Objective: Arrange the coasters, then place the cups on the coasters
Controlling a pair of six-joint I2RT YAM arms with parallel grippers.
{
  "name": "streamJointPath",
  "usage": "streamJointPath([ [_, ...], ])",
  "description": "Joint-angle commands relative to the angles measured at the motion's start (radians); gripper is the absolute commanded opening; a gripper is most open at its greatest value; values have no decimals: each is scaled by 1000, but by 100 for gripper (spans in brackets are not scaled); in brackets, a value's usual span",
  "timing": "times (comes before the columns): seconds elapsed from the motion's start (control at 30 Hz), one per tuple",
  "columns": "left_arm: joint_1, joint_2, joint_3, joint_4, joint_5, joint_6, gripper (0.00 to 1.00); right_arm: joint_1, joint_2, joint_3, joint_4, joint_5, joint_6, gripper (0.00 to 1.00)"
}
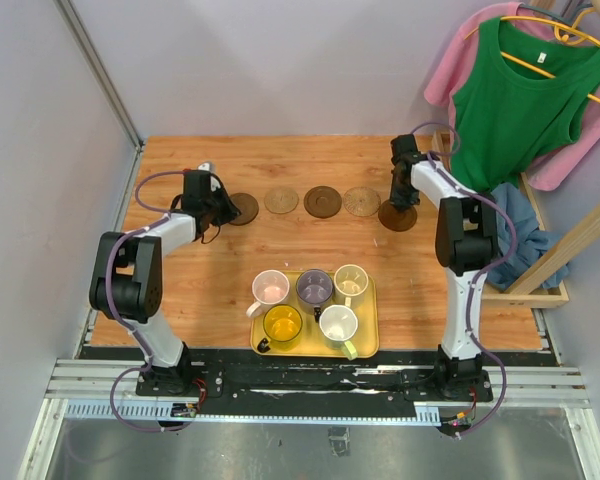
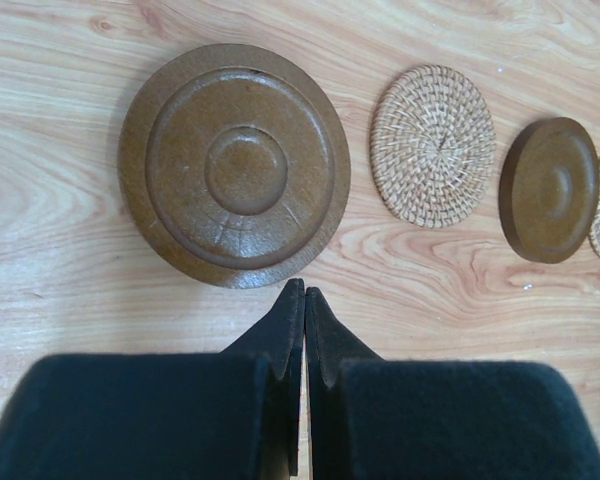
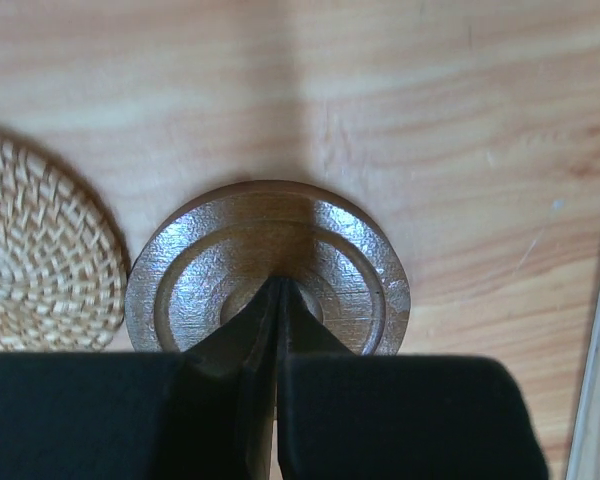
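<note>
Five coasters point(image 1: 322, 201) are lying in a row across the table point(image 1: 180, 290). Only the overhead view is showing the cups point(image 1: 314, 287) sitting on the yellow tray point(image 1: 368, 338). Wrist cameras are showing both jaws pinched together, the left gripper point(image 2: 303, 293) pointing just beside one dark end coaster point(image 2: 234, 165) and the right gripper point(image 3: 277, 285) hanging over the centre of the opposite end coaster point(image 3: 325, 240).

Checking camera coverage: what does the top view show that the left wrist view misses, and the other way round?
Only top: the tray with five cups, and the right gripper over the rightmost coaster. Only left wrist: the left gripper seen shut, tips by the leftmost coaster, and that coaster's raised rings. Both: that coaster, the woven coaster beside it and the next dark coaster.
</note>
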Motion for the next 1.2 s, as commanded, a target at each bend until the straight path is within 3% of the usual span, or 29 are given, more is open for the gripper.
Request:
streamJointPath([
  [0.0, 6, 39, 50, -9, -35, 27, 1, -29, 105, 110, -55, 25, -15, 1],
  [0.63, 6, 183, 157, -14, -50, 36, 1, -61, 230, 299, -59, 34, -69, 1],
  [1.17, 7, 304, 248, 2, -37, 35, 0, 16, 146, 111, 26, -110, -91, 1],
])
